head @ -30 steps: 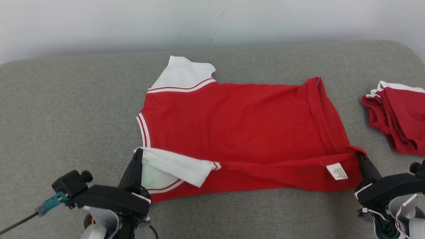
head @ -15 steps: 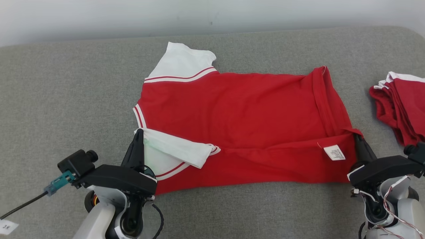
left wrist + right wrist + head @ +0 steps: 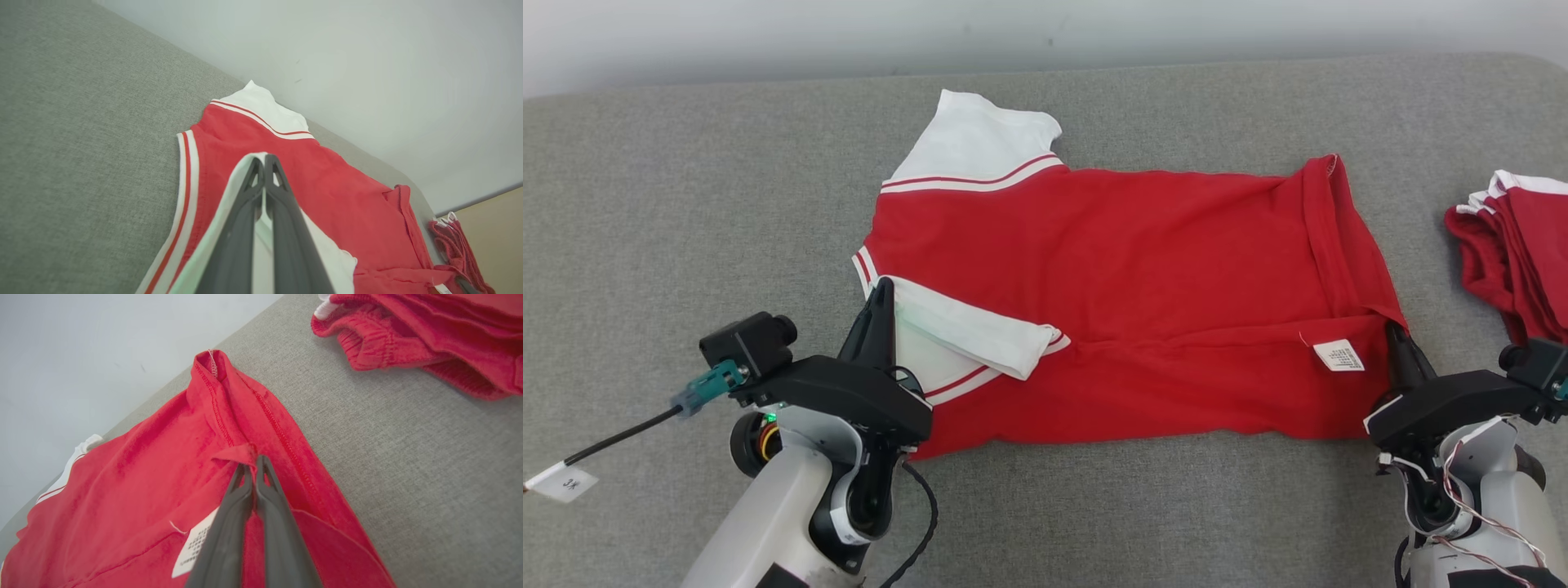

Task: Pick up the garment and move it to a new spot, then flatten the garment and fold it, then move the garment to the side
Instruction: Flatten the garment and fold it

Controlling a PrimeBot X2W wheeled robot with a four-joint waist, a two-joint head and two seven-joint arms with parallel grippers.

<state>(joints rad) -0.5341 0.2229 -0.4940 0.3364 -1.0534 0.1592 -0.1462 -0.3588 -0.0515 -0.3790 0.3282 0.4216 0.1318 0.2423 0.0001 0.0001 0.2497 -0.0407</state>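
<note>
While left claw (image 3: 881, 287) and right claw (image 3: 1393, 331) pinch garment (image 3: 1143, 269), both point forward.

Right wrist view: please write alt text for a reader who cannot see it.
The right gripper, shut, pinches an edge of the red garment near its white care label, on a grey cushion. A pile of red clothes lies apart at upper right.

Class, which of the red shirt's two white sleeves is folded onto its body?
The near white sleeve, gripped by the left gripper; the far white sleeve lies spread outward on the grey cushion.
</note>
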